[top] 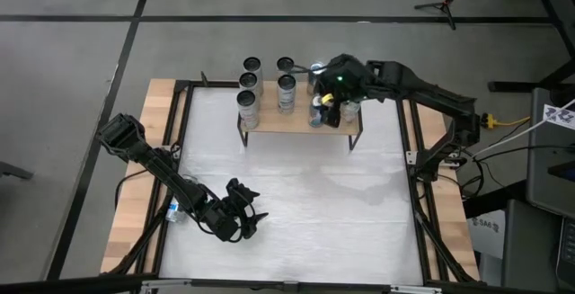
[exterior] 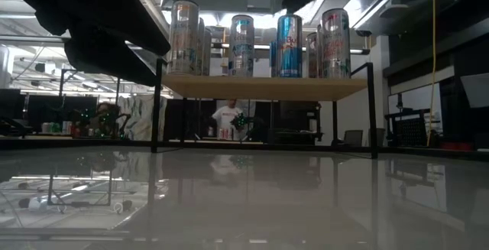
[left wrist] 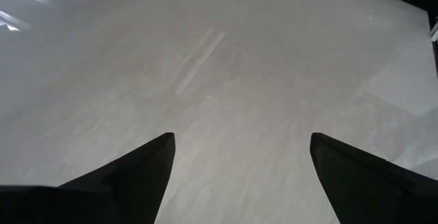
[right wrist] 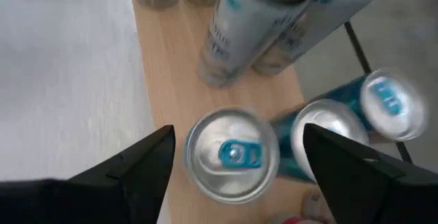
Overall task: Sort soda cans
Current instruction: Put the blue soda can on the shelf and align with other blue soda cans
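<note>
grey floor (top: 72, 78), ceiling lights (exterior: 263, 21) — a person (exterior: 227, 118)

Slim soda cans (exterior: 289, 46) are standing upright in a row on a raised wooden shelf (exterior: 263, 88), while a person (exterior: 228, 118) is standing far behind.

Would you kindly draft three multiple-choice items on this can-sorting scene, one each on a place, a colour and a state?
1. Where do the soda cans stand?
A. on the wooden shelf
B. on the floor
C. in a bin

2. What colour is the pull tab of the can between the right gripper's fingers?
A. red
B. blue
C. green

3. How is the left gripper?
A. shut on a can
B. open, empty, over the white table
C. out of view

Answers: 1 A, the high view shows the cans on the raised shelf; 2 B, the right wrist view shows a blue tab; 3 B, the left wrist view shows spread fingers over bare table.
</note>
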Controlling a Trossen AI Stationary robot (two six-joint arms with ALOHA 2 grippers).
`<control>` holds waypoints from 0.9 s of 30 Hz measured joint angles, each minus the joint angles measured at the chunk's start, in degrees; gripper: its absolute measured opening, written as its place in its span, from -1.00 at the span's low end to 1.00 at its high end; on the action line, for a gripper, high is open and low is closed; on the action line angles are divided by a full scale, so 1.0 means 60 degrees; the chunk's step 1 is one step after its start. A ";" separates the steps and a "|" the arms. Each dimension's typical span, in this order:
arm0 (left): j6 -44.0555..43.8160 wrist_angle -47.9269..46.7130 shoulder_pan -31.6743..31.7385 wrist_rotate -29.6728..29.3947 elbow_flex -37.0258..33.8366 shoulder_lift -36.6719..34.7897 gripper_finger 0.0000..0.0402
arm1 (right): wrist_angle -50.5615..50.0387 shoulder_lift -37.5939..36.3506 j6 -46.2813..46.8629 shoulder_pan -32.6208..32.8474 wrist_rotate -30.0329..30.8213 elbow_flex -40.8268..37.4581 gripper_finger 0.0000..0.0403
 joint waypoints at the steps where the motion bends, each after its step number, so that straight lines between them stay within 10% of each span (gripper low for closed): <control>1: 0.0000 0.0000 0.0000 0.0000 0.0000 0.0000 0.66 | 0.0034 -0.0005 0.0000 0.0000 0.0001 0.0115 0.57; 27: 0.0004 0.0000 0.0000 0.0000 0.0000 0.0000 0.66 | -0.0314 -0.0002 -0.2196 -0.0007 -0.1193 0.0413 0.57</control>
